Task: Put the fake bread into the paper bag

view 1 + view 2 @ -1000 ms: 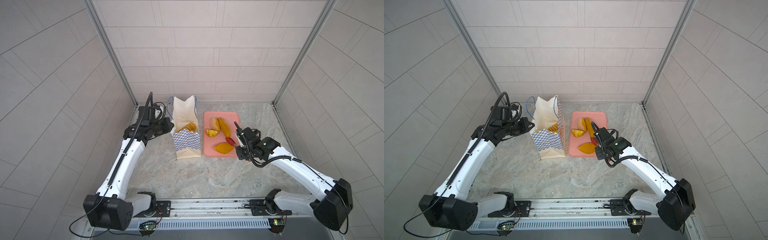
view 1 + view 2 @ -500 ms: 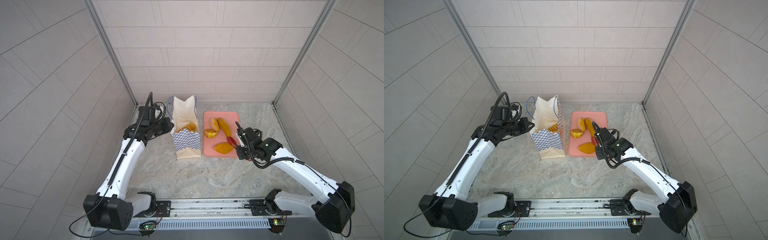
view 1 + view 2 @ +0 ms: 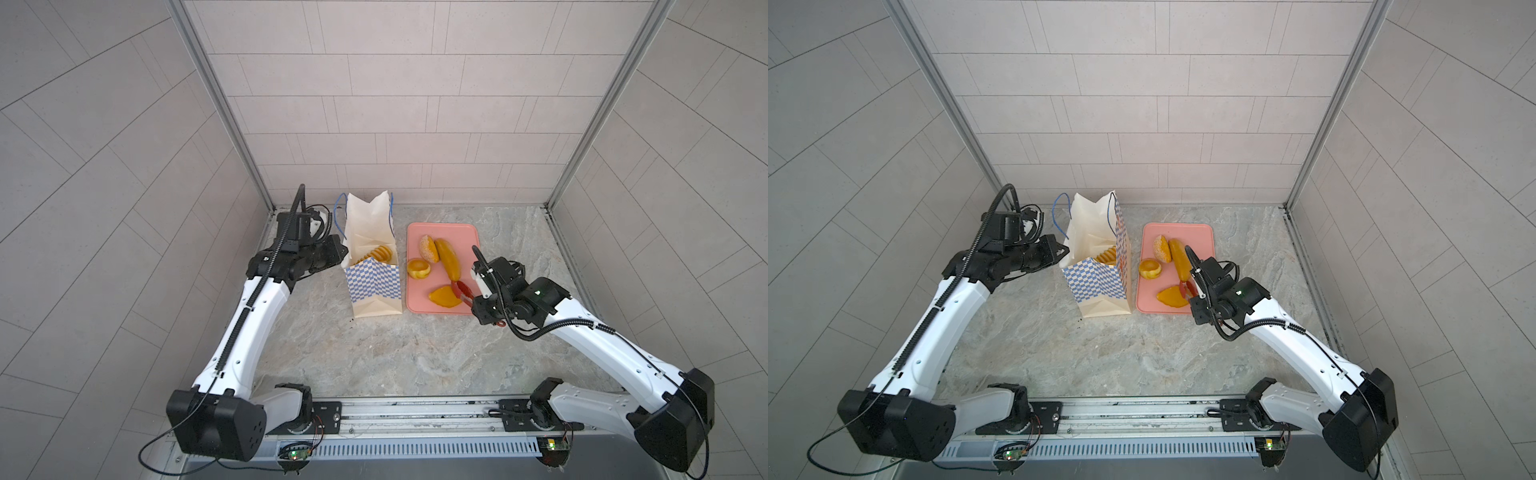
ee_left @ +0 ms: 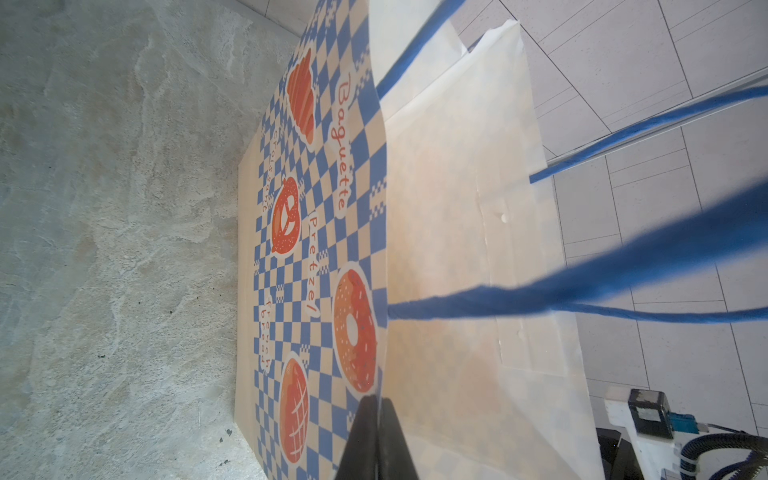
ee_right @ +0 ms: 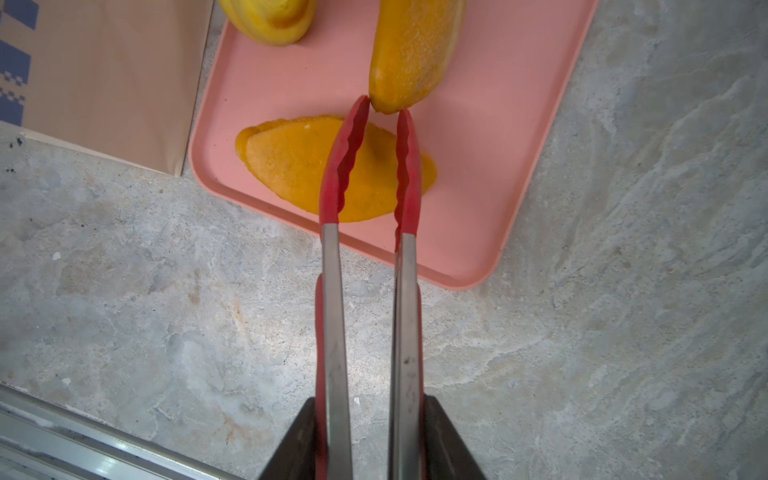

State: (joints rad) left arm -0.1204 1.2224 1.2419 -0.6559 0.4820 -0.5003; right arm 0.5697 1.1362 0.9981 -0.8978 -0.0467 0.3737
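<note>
Red tongs (image 5: 332, 291) clasped in the right gripper (image 5: 372, 432) have just eased apart over the half-moon pastry (image 5: 291, 166) on the pink tray (image 5: 498, 124), likely readying a grab, while the left gripper (image 4: 376, 419) pinches the rim of the paper bag (image 4: 436, 249).

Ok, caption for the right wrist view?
Right hand grips red tongs, tips apart over a half-moon pastry on the pink tray, near the long loaf.

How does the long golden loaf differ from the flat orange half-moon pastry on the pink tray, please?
The long golden loaf is plump; the flat orange half-moon pastry is thin. The loaf lies beside the sesame bun; the pastry lies near the front edge of the pink tray. The red tongs reach the loaf's end, crossing above the pastry. Both rest on the tray.
</note>
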